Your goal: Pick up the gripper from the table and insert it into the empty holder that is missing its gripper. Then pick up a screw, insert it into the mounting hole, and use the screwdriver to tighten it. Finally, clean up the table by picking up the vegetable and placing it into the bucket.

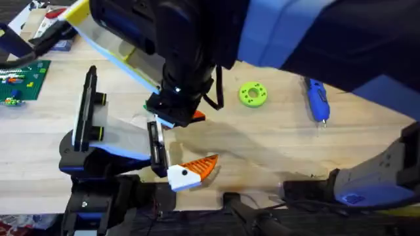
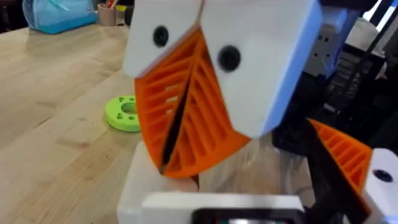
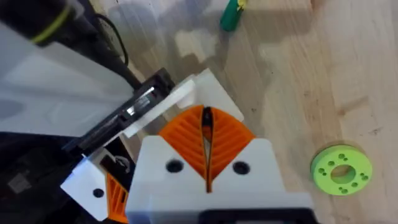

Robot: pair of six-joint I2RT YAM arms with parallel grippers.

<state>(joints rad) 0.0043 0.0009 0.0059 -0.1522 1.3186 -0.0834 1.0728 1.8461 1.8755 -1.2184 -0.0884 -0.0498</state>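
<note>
Lying nearest the arms' bases in the overhead view, the gripper (image 1: pixel 192 172), a white block with a black dot and an orange ribbed pad, sits at the foot of the holder (image 1: pixel 156 149), touching it; whether it is seated there cannot be told. Just beyond, an arm hangs low over the table beside the holder. The right gripper has its orange pads pressed together with nothing between them. Farther out lie the green disc (image 1: pixel 252 94) and the blue screwdriver (image 1: pixel 317 98), well apart from the holder. The circuit board (image 1: pixel 20 80) sits far left. No writing is legible anywhere.
</note>
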